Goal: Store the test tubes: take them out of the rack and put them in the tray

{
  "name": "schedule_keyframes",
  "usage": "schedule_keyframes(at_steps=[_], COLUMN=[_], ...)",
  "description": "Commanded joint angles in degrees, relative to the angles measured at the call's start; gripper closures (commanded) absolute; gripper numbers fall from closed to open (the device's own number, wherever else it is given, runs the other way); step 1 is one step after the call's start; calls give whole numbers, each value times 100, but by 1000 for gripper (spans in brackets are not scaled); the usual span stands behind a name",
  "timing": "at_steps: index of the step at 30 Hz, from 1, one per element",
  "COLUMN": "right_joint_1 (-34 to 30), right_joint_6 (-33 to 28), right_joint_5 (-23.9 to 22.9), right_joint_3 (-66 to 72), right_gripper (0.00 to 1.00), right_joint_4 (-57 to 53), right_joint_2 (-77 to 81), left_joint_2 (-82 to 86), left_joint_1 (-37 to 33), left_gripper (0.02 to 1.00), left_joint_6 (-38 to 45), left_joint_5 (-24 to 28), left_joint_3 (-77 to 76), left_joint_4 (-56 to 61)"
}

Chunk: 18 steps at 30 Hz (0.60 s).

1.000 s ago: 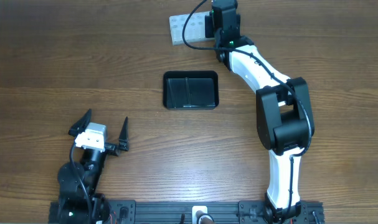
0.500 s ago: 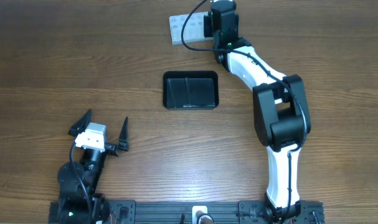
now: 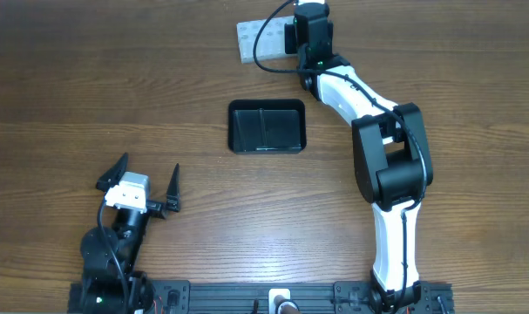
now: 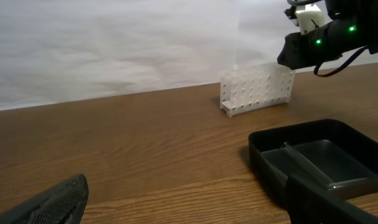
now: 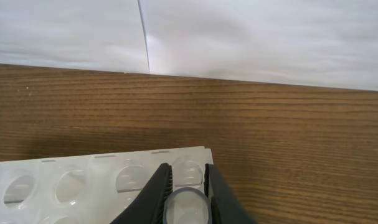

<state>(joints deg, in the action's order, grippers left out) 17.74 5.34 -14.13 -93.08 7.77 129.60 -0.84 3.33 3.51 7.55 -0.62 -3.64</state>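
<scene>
Wooden desk (image 3: 64, 78): carries everything, with both arm bases along its near edge.
Left hand (image 3: 149, 166): raised at the near left, well apart from the work. Its two dark fingers (image 4: 48, 202) are spread wide with nothing between them.
Black tray (image 3: 232, 127): in the middle of the desk, between the two arms and short of the rack. A pale line (image 3: 262, 122) runs across its floor; whether that is a tube lying there or a divider, I cannot tell.
White rack (image 3: 254, 39): at the far edge, just beyond the tray. The nearby wells seen from the right wrist look empty.
Right hand (image 5: 187, 180): reached out over the rack's right end, with its fingers pressed in against a clear test tube.
Test tube (image 5: 187, 208): upright, its round rim pinched between the right fingers above the rack's end column. Whether its foot is in a well or clear of it is hidden.
Step in hand: closing the grip on a tube at the rack, by my reading; the carry to the tray is not yet begun.
Next move: likely a straight vertical lift so the tube does not bind or tip the light rack, then a swing towards the tray and a low release.
</scene>
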Motion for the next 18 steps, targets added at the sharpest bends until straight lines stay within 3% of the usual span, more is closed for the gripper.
schedule_keyframes(at_steps=[1,18], right_joint_1=[33,35], right_joint_6=[-28,-28], right_joint_5=[-55,-59], right_joint_3=[4,-26], right_gripper=[882,915], right_joint_4=[17,-243], right_joint_2=[42,-857], left_joint_2=[46,46], left_joint_1=[-35,-35], left_gripper=[20,18], left_joint_6=[74,74], left_joint_5=[74,74], left_joint_3=[28,28], left_joint_4=[-7,-7])
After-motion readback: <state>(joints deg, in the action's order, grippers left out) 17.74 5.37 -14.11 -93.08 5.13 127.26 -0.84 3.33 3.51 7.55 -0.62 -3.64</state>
